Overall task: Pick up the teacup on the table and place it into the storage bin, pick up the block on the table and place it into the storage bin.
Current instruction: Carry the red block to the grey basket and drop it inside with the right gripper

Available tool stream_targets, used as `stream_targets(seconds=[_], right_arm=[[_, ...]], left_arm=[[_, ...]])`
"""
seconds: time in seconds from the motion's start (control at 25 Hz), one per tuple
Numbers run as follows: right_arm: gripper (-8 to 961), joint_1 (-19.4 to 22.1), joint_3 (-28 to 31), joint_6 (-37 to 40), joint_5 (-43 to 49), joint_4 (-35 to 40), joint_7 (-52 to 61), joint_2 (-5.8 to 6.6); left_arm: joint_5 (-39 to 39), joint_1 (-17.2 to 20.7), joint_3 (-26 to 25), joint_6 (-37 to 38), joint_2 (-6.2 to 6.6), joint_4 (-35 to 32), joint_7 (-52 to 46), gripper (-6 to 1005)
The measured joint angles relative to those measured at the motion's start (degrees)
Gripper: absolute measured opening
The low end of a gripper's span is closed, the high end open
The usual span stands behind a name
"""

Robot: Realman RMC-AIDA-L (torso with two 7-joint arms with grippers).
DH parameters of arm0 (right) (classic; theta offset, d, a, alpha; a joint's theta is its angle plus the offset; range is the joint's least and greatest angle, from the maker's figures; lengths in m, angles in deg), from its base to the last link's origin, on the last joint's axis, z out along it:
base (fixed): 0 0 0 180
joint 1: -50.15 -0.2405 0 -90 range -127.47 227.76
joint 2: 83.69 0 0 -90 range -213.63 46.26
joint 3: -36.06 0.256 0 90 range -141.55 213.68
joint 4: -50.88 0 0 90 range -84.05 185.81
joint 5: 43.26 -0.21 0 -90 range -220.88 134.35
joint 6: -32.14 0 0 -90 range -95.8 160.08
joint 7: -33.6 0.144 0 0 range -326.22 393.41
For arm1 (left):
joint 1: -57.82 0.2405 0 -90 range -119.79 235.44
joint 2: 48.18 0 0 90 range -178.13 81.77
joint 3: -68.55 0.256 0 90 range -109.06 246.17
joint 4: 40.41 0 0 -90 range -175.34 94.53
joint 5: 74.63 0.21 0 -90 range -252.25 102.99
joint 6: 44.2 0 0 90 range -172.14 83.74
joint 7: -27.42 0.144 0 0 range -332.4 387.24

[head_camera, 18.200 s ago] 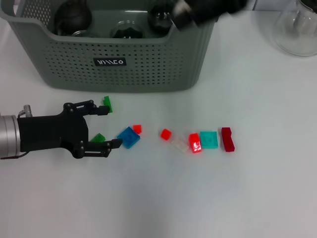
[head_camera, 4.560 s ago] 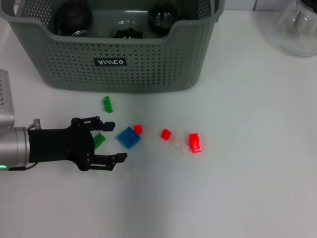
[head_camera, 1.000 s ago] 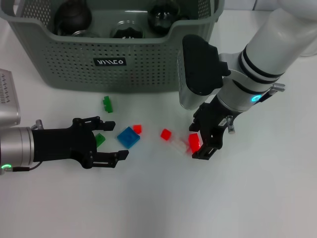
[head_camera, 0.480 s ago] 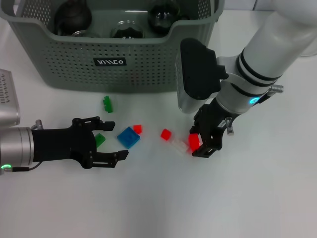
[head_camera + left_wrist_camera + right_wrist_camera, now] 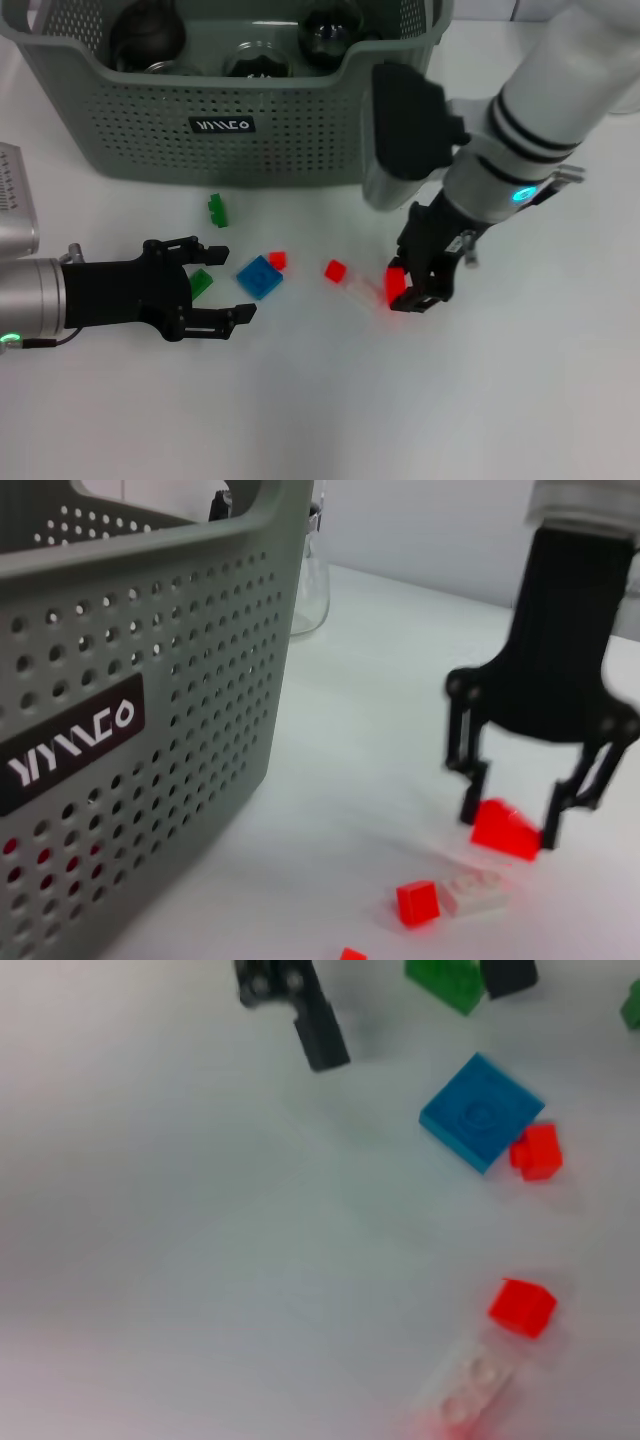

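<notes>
The right gripper (image 5: 411, 287) is clamped on a bright red block (image 5: 506, 830) at table level, right of the clear brick (image 5: 362, 291) and small red cube (image 5: 335, 270). This is the block-picking step; next it should lift straight up and carry the block over the storage bin (image 5: 240, 130). The left gripper (image 5: 215, 283) rests with fingers spread near the green block (image 5: 201, 281) and blue tile (image 5: 260, 277).

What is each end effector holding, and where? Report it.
The right end effector pinches the bright red block by its two opposite sides. The left end effector hovers open beside the green block, holding nothing.
</notes>
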Motion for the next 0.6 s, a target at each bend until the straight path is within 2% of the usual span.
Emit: stream_targets(seconds=[0.2, 0.24, 0.28, 0.32, 0.4, 0.48, 0.6], right_arm=[[444, 4.8, 8.0, 13.6, 4.9, 14.3, 4.7, 0.29], [447, 5.8, 13.2, 20.1, 5.5, 20.9, 6.0, 0.18], [449, 5.8, 13.2, 20.1, 5.5, 20.9, 6.0, 0.18], [452, 6.0, 15.8, 23.5, 4.7, 24.0, 6.2, 0.10], [458, 5.9, 22.2, 28.9, 0.2, 29.8, 6.8, 0.01], [463, 5.2, 27.2, 30.7, -6.8, 33.0, 7.4, 0.11], [471, 2.6, 34.2, 28.8, -17.2, 34.9, 8.6, 0.36]], left_arm=[[0.0, 0.1, 0.0, 0.1, 0.00, -0.2, 0.0, 859], [0.0, 0.1, 0.0, 0.1, 0.03, -0.2, 0.0, 860], [0.0, 0.1, 0.0, 0.0, 0.04, -0.2, 0.0, 860], [0.0, 0.0, 0.0, 0.0, 0.07, -0.2, 0.0, 860], [0.0, -0.1, 0.0, -0.1, 0.09, -0.2, 0.2, 860], [0.0, -0.3, 0.0, -0.1, 0.12, -0.3, 0.3, 860], [0.0, -0.4, 0.0, -0.2, 0.16, -0.5, 0.3, 859]])
